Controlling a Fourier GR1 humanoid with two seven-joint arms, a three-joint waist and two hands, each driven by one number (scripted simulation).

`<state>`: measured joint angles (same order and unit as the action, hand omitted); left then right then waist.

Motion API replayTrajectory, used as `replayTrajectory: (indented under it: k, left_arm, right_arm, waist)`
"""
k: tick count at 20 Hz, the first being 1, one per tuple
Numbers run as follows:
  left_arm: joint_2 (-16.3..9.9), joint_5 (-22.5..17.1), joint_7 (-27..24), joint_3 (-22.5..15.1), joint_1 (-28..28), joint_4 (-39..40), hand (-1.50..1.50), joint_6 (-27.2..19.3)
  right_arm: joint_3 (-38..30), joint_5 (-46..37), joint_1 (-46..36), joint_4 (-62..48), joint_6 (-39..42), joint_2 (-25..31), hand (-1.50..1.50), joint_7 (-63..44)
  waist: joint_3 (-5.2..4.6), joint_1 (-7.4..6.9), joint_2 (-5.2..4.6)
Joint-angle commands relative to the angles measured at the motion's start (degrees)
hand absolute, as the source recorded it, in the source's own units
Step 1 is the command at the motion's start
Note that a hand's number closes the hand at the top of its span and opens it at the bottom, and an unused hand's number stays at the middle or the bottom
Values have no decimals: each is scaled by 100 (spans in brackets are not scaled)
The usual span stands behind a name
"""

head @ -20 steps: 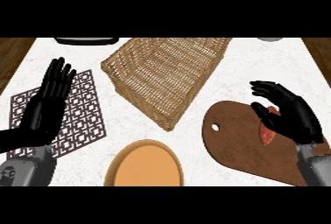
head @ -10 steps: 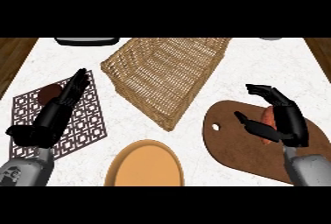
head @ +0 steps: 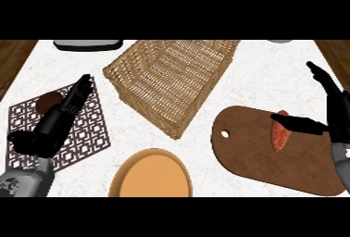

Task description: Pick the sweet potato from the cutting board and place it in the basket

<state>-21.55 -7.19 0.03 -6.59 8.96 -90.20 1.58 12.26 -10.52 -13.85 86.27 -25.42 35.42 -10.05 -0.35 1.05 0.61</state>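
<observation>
The sweet potato (head: 278,134), orange-red and elongated, lies on the upper right part of the brown cutting board (head: 263,159). My right hand (head: 334,115) sits at the view's right edge, open. Its fingers point up and away over the counter, and its thumb reaches left across the sweet potato's upper end. The wicker basket (head: 171,78) lies tilted at the top centre, left of the board. My left hand (head: 60,119) stays open with straight fingers over a patterned trivet (head: 85,139) at the left.
An orange plate (head: 152,176) sits at the bottom centre between trivet and board. A dark brown round object (head: 48,100) rests on the trivet beside my left fingers. A dark grey item (head: 85,44) stands at the counter's back edge. Wooden strips show at both top corners.
My right hand has uncurled, its fingers swinging up and to the right, leaving the thumb over the sweet potato. My left hand has rolled and turned its fingers a little to the right over the trivet.
</observation>
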Motion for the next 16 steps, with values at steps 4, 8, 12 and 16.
replayTrajectory:
  k: [4,8,12,16]
  left_arm:
    - [4,60,-132,-14,-84,39,0,50]
    - [78,146,51,-69,23,-78,0,-56]
    - [-27,81,-108,93,-86,-21,0,118]
    - [124,240,-65,-38,-249,-198,0,95]
  right_arm:
    - [260,-369,-405,500,1946,1784,-150,-2289]
    - [177,746,-450,1240,3370,2220,-150,-3078]
    - [-473,1982,-446,1796,4177,2585,-150,-3732]
    - [-1273,2756,-298,2250,4603,2945,-150,-4351]
  waist:
    - [-21,-45,-3]
    - [9,5,-2]
    - [23,-13,-23]
    - [29,-24,-29]
